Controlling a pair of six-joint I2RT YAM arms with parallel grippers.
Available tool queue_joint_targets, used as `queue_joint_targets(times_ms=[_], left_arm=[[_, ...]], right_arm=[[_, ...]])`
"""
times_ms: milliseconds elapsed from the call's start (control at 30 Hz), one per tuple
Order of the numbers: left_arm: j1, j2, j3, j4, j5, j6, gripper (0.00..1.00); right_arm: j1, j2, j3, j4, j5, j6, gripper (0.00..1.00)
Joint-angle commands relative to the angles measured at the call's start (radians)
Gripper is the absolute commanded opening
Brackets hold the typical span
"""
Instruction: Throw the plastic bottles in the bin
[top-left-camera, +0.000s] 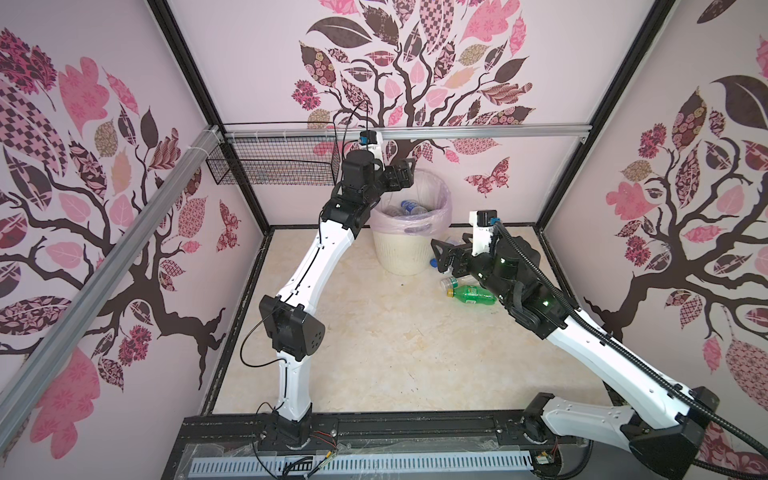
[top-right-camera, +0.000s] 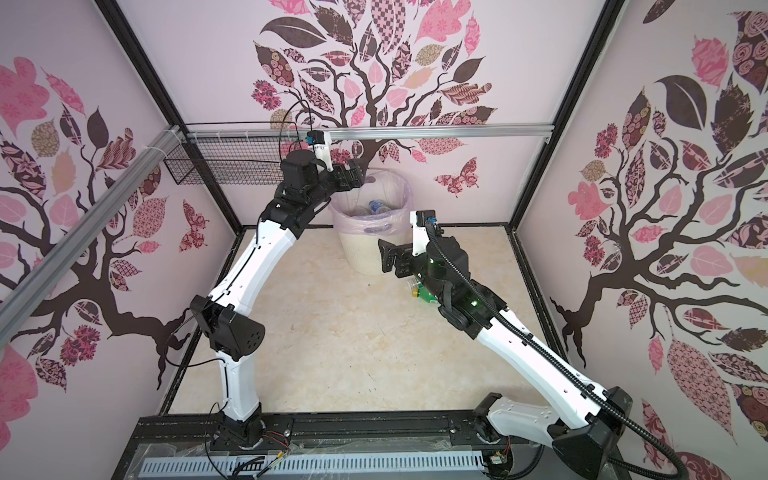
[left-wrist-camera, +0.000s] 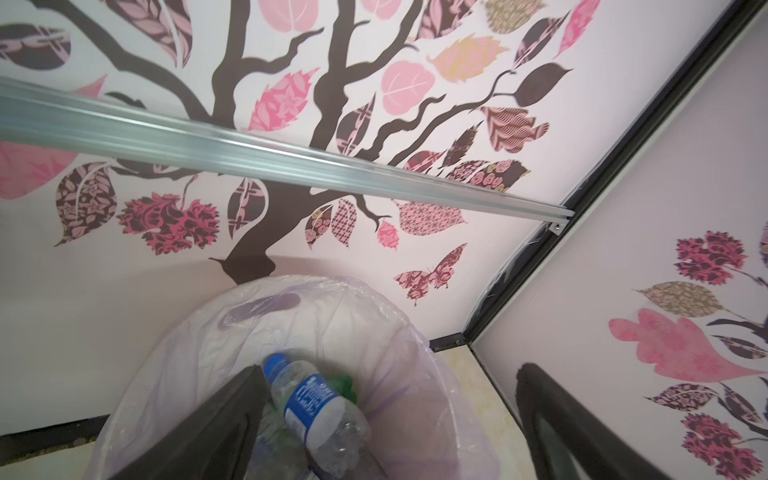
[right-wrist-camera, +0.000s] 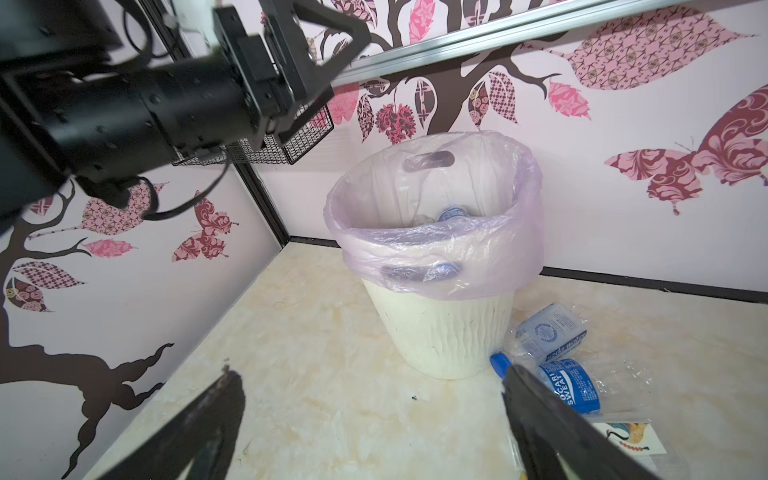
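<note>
1. Closest to the camera is the white slotted cable duct (top-left-camera: 361, 463), running along the bottom edge in both top views. Both arm bases sit right behind it.
2. The left hand (top-left-camera: 404, 173) is up over the bin (top-left-camera: 399, 255), upper middle of the frame. Its fingers (left-wrist-camera: 216, 428) are spread wide apart with nothing between them.
3. The bin stands at the back of the bench (top-left-camera: 374, 353), close to the rear wall, with a pink bag folded over its rim. Inside, a blue-label bottle (left-wrist-camera: 320, 411) with a blue cap lies on top of other clear ones, and a bit of green pokes out beside it.
4. The right hand (top-left-camera: 442, 259) hovers high, just right of the bin. Its fingers are wide apart too, and it's empty.
5. Not binned yet: a green bottle (top-left-camera: 473, 294) with a yellow cap and a clear bottle (top-left-camera: 451, 282) just beside it, right of centre and partly under the right arm.
6. The right wrist view shows 2 more blue-labelled bottles (right-wrist-camera: 548, 332) lying at the bin's foot. 1 of them reads Pocari Sweat.
7. A black wire basket (top-left-camera: 282, 166) hangs on the rear wall, left of the bin.
</note>
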Motion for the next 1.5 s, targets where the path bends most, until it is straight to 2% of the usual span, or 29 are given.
queue_joint_targets(times_ms=[0,333,567,700,1000,1200,1467], left_arm=[[-0.006,-0.085,-0.022,0.006,-0.004,0.036,0.97],[-0.012,-0.200,-0.159,-0.021,-0.004,0.022,0.97],[-0.013,-0.336,-0.366,-0.015,0.017,-0.030,0.97],[-0.015,-0.425,-0.508,-0.006,0.037,-0.072,0.97],[-0.036,-0.593,-0.870,0.071,0.060,-0.168,0.97],[-0.040,-0.633,-1.014,0.086,0.093,-0.213,0.97],[-0.045,-0.659,-1.246,0.168,0.154,-0.317,0.97]], right_arm=[[-0.006,-0.037,-0.009,-0.005,-0.011,0.036,0.99],[-0.005,-0.056,0.016,-0.092,0.044,0.056,1.00],[-0.009,-0.037,0.031,-0.219,0.211,0.085,0.99],[-0.057,-0.002,0.024,-0.318,0.269,0.168,1.00],[-0.341,0.005,-0.159,-0.312,0.030,0.345,1.00],[-0.426,0.082,-0.219,-0.313,0.041,0.426,0.99],[-0.522,0.221,-0.254,-0.269,-0.085,0.563,1.00]])
